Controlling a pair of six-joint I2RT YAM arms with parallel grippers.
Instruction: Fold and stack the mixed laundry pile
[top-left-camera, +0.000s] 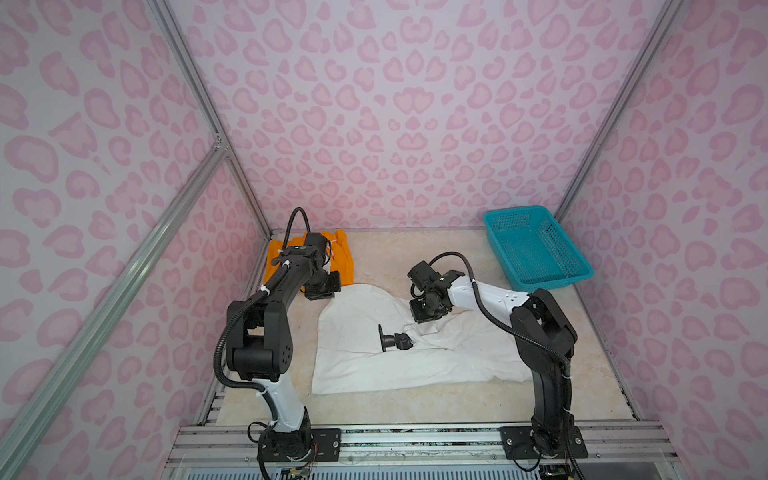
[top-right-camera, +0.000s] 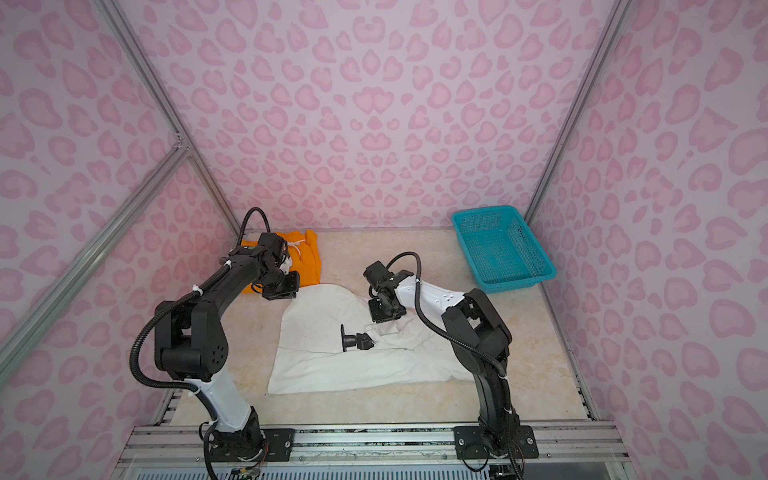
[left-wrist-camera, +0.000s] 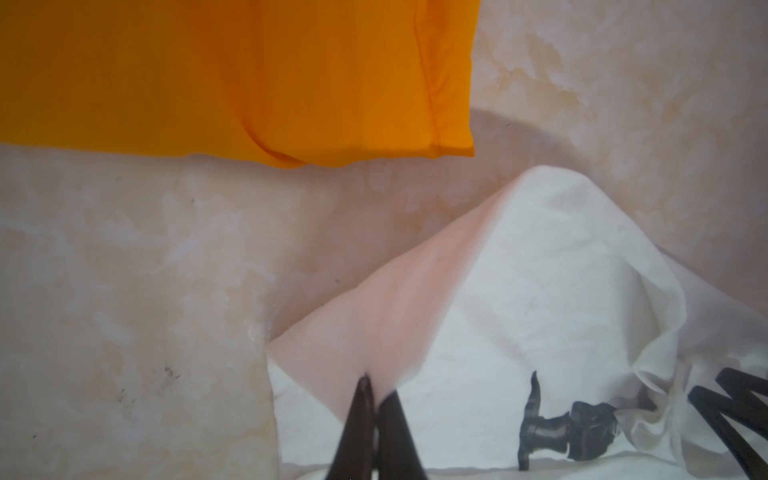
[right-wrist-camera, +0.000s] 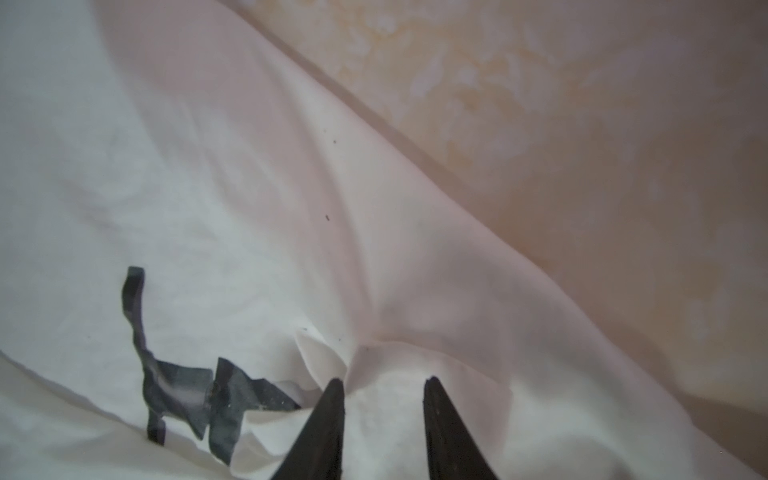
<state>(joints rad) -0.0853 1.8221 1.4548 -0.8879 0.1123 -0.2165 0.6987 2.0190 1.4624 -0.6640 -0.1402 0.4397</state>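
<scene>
1. At the left fingers (left-wrist-camera: 357, 419): pressed tight together on a thin fold of the white T-shirt (left-wrist-camera: 519, 291), with the cloth drawn up to the tips like a small tent.
2. At the right fingers (right-wrist-camera: 324, 428): parted by a narrow gap and gripping nothing, as far as can be seen. Poised right over a crumpled ridge of the same shirt, close beside the black-grey print (right-wrist-camera: 183, 386).
3. Outward from both, in both top views: spread across the middle of the counter (top-left-camera: 436, 257), long axis running side to side. Far-left edge raised toward the left fingers, right half rumpled beneath the right fingers, near edge flat.
4. Beyond the left fingers, in the far left corner: the orange shorts (top-left-camera: 345, 257), lying fairly flat, separated from the shirt by a strip of bare counter in the left wrist view.
5. In the far right corner: the teal basket (top-left-camera: 552, 284), well apart from both garments.
6. Judged from this: shirt mid-straightening, not yet folded, and nothing stacked.
7. Deciding relation for the coming move: rumpled far-right edge directly below and slightly beyond the right fingers, with the right arm clearly nearer.
8. Probably calls for a matching pinch there, on the same far edge as the left hold, so the fold can run along the long axis. Otherwise a skewed pull.
</scene>
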